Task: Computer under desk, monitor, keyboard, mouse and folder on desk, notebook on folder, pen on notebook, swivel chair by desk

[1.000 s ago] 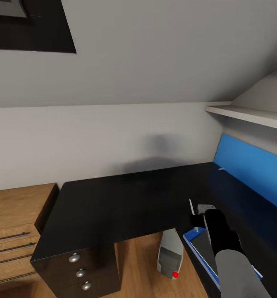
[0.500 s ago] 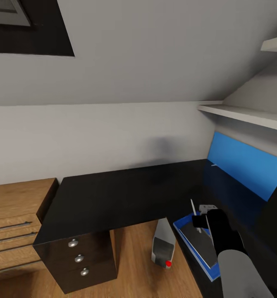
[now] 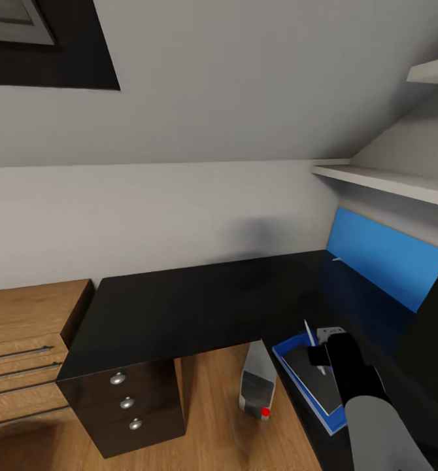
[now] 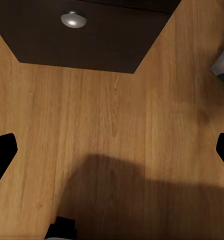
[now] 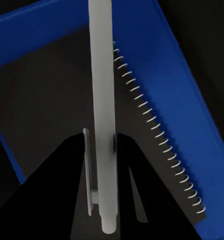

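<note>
Black desk (image 3: 199, 301) fills the head view; the right gripper (image 3: 316, 347) clamps the pen (image 3: 308, 330) over the dark notebook (image 3: 317, 383) on the folder (image 3: 287, 350). Left wrist: left gripper (image 4: 112, 150) spread above wooden floor (image 4: 106, 125). Right wrist: pen (image 5: 101, 100) pinched upright over the spiral-bound notebook (image 5: 51, 100).

Home study nook: desk (image 3: 199, 301), drawer chest (image 3: 23, 353), sloped ceiling.

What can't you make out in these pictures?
- Monitor, head view: cut off by the right edge.
- Notebook, head view: partly behind the right arm.
- Pen, right wrist view: upper end cut off by the top edge.
- Computer, head view: upper part under the desk.
</note>
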Motion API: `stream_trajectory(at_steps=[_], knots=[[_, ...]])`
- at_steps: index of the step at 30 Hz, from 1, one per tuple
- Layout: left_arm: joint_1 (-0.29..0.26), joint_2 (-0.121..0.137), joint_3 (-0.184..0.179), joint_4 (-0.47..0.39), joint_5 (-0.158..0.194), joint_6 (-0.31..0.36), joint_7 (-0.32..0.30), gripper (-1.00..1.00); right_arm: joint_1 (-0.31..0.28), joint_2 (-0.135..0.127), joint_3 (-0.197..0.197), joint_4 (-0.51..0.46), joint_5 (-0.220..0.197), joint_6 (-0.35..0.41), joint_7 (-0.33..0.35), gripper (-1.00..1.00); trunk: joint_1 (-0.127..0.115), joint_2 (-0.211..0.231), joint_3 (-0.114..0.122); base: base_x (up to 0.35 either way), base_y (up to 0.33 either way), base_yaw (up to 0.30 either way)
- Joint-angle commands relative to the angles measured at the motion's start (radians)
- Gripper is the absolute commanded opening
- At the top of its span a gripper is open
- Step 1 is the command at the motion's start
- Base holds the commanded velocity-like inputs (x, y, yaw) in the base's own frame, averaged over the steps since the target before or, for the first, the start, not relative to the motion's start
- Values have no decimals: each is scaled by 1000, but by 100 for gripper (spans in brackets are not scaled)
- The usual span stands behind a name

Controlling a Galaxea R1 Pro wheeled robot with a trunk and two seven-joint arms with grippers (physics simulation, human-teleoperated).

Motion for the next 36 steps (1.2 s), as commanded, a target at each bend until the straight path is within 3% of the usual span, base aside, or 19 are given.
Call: stream_trajectory(at_steps=[1,36], knots=[[-1,0,9,0,-9,-3,-3,100,-1,1,-4,6,17,1,8,-100,0,-1,-1,-17,0,0],[-1,0,9,0,-9,-3,-4,100,-1,-1,-3,77,34,-5,7,-100,0,-1,-1,-57,-8,0]])
